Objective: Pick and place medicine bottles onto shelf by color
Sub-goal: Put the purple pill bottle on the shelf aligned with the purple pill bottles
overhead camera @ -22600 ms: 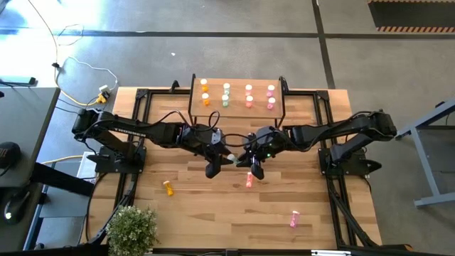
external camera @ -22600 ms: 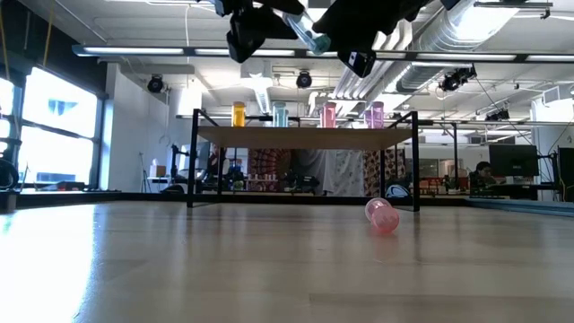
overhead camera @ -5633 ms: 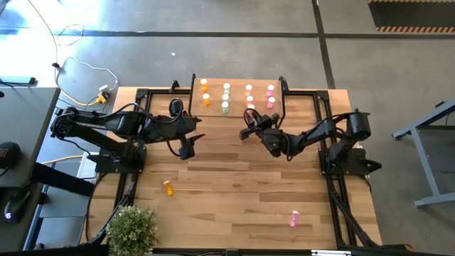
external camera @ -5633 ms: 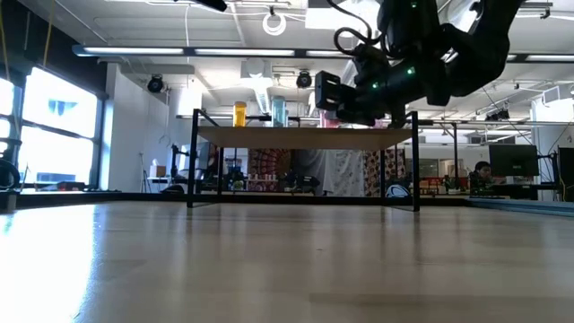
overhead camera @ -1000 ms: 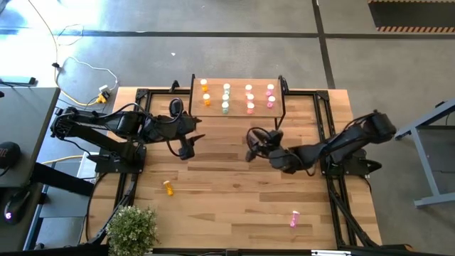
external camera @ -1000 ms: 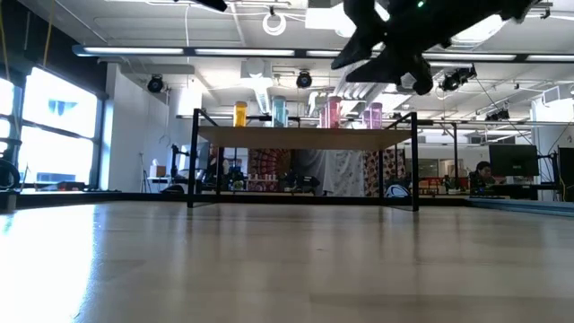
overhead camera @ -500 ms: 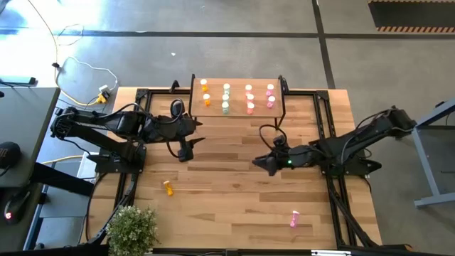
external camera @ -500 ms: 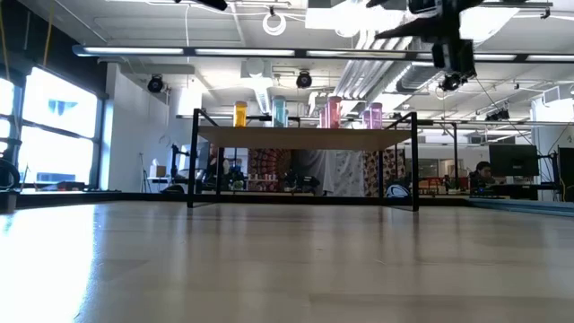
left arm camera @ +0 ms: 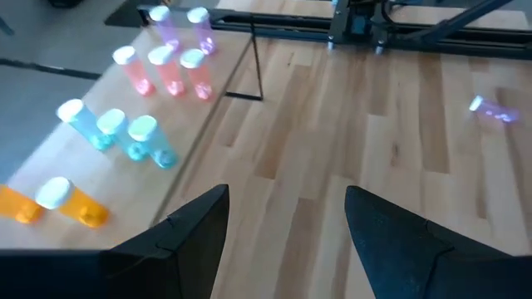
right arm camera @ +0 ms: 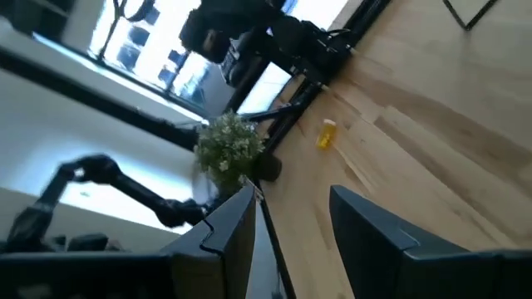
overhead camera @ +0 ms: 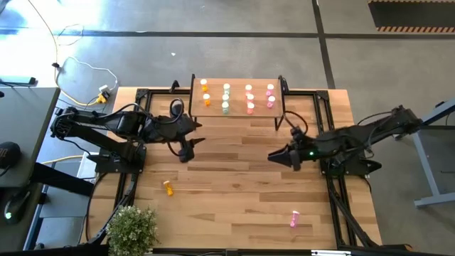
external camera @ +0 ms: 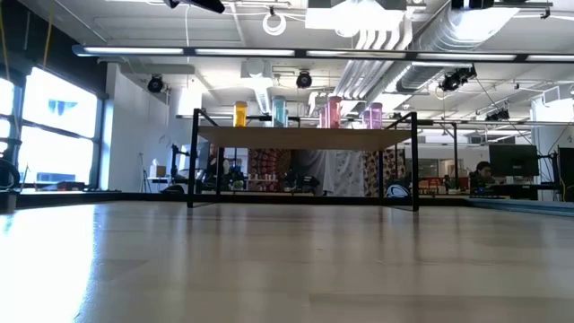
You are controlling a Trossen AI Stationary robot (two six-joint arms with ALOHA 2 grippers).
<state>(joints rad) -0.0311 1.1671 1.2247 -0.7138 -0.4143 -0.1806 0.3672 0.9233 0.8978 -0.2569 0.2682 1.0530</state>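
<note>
The shelf [overhead camera: 237, 98] stands at the table's far middle on black legs. Several bottles stand on it in rows by colour: orange [overhead camera: 205, 99], pale green [overhead camera: 225, 106], salmon [overhead camera: 249, 107] and magenta [overhead camera: 270, 102]. They also show in the left wrist view [left arm camera: 141, 137] and the low view [external camera: 280, 113]. An orange bottle [overhead camera: 168, 188] lies on the table at the near left. A pink bottle [overhead camera: 293, 219] lies at the near right. My left gripper [overhead camera: 186, 147] is open and empty, left of the shelf. My right gripper [overhead camera: 274, 156] is open and empty, right of the table's middle.
A potted plant [overhead camera: 131, 229] stands at the table's near left corner, close to the orange bottle; both show in the right wrist view [right arm camera: 229, 149]. Black frame rails run along the table's left and right sides [overhead camera: 334, 178]. Bare wood lies between the two grippers.
My right gripper has drawn back from in front of the shelf toward the table's right edge, turning until it points left, and has left the low view. My left gripper has moved up and to the left, and a pink bottle is gone from the table's middle.
</note>
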